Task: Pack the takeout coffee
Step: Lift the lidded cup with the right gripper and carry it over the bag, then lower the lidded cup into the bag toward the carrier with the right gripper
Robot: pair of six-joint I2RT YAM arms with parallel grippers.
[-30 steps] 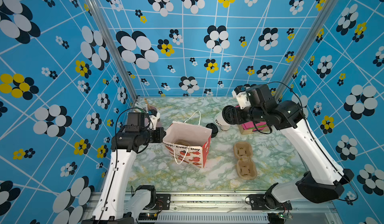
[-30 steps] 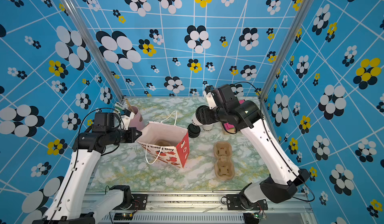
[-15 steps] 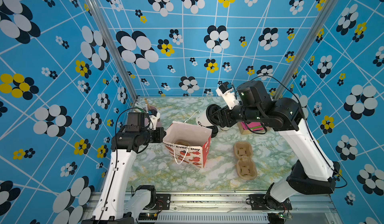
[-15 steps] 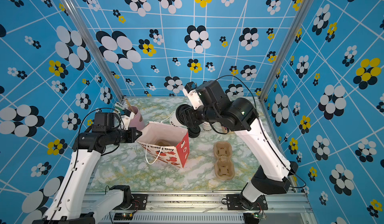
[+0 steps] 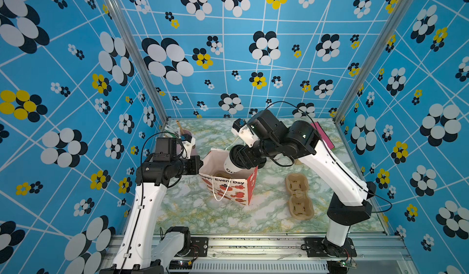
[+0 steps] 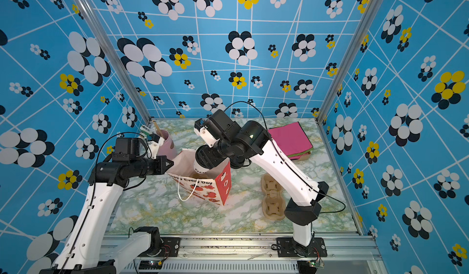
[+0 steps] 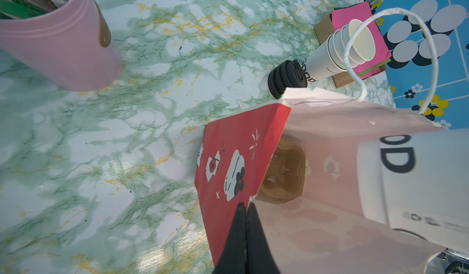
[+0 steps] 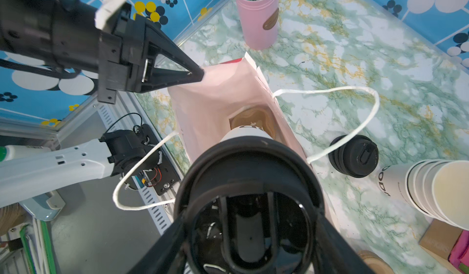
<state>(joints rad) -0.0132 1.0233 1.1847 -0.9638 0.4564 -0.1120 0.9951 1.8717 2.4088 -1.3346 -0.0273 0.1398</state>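
Observation:
The takeout coffee (image 5: 229, 165) (image 6: 200, 168) is a white cup with dark lettering and a black lid (image 8: 248, 163). My right gripper (image 5: 241, 158) (image 8: 250, 209) is shut on it by the lid. The cup hangs tilted with its base dipped into the mouth of the red and white paper bag (image 5: 225, 187) (image 6: 201, 185). My left gripper (image 5: 200, 163) (image 7: 245, 205) is shut on the bag's rim at its left corner and holds it wide. A brown cup carrier (image 7: 284, 171) (image 8: 253, 118) lies at the bag's bottom, under the cup (image 7: 418, 178).
A second brown carrier (image 5: 298, 195) (image 6: 272, 196) lies right of the bag. Behind the bag are a stack of black lids (image 7: 286, 80) (image 8: 354, 156), a stack of lidless cups (image 7: 342, 49) and pink napkins (image 6: 291, 138). A pink tumbler (image 5: 187, 138) stands back left.
My right arm has carried the cup leftwards from beside the cup stack to the bag, and its base now sits inside the opening. The left arm has stayed still on the rim.

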